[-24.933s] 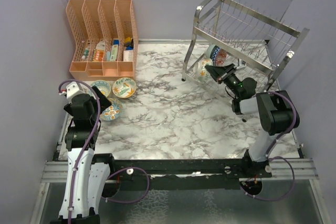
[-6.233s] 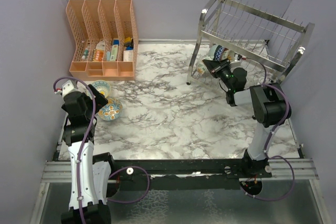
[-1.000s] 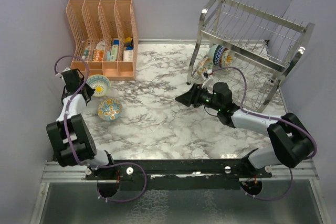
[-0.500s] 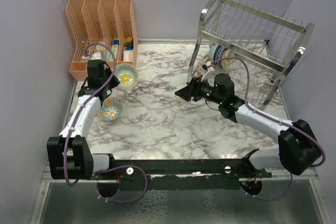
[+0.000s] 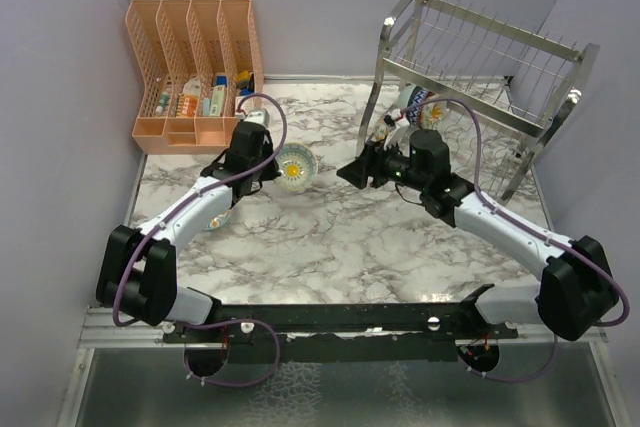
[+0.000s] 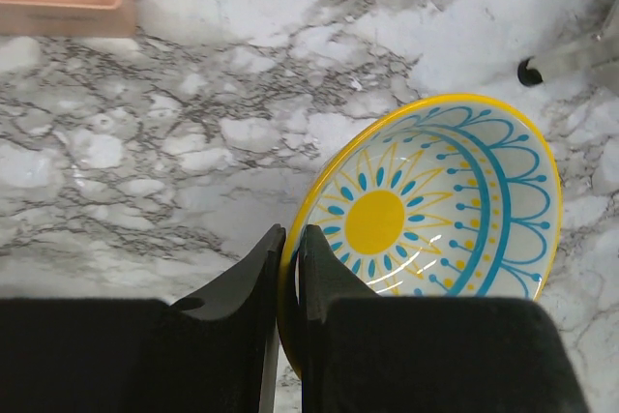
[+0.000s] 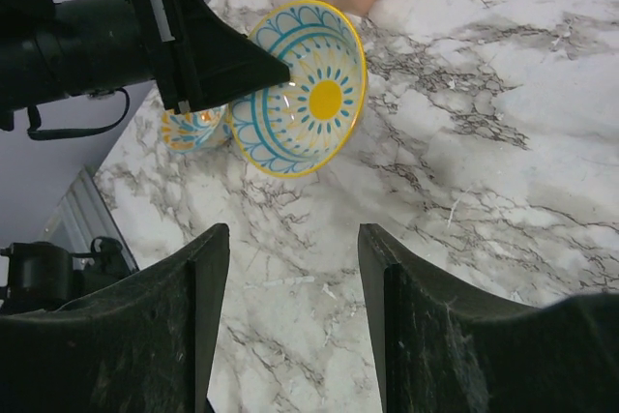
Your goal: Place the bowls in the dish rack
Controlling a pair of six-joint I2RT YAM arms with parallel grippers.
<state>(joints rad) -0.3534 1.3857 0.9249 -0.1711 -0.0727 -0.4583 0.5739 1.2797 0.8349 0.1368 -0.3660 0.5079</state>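
**Passing the sun-pattern bowl across, mid-tabletop**

The left arm (image 5: pixel 190 209) is holding a yellow-rimmed bowl (image 6: pixel 426 229) above the marble tabletop (image 5: pixel 330 237), between the peach organizer (image 5: pixel 195 67) and the dish rack (image 5: pixel 480 57). The left jaws are clamped on the bowl's rim, one finger inside and one outside. The bowl is tilting, its painted inside facing the right arm (image 5: pixel 490 222). The right jaws are standing apart and empty, pointing at the bowl from just beside it. This looks like a handover, since the rack is sitting on the right arm's side.

To do it well, the right jaws should be closing on the free far rim, well away from the left fingers, one finger inside the bowl. The left jaws should be letting go only after that grip is firm — glazed ceramic is slippery and a thin rim pinch can pivot. At least one bowl (image 5: pixel 418 105) is already leaning in the rack's lower tier, so the newcomer will want a free slot beside it. Another bowl (image 7: pixel 189 130) is waiting on the tabletop beyond the left arm.
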